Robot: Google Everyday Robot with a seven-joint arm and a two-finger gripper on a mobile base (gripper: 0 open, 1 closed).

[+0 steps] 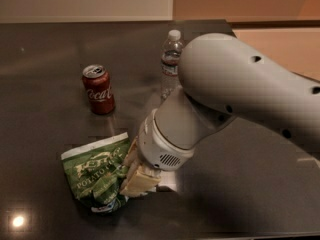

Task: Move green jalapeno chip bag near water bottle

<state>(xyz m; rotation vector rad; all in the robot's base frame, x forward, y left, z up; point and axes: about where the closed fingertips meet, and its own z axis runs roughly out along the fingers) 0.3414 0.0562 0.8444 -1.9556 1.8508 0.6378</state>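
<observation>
The green jalapeno chip bag (95, 173) lies crumpled at the table's front left, its white edge toward the back. My gripper (131, 177) comes down from the big grey arm and is shut on the bag's right side, its tan fingers (140, 180) pressed into the foil. The water bottle (171, 63), clear with a white cap, stands upright toward the back, partly hidden behind my arm. The bag is well in front of the bottle and to its left.
A red Coca-Cola can (99, 90) stands upright between the bag and the back left. The dark table (45, 49) ends at a right edge next to tan floor. My grey arm (240, 94) covers part of the right half of the table.
</observation>
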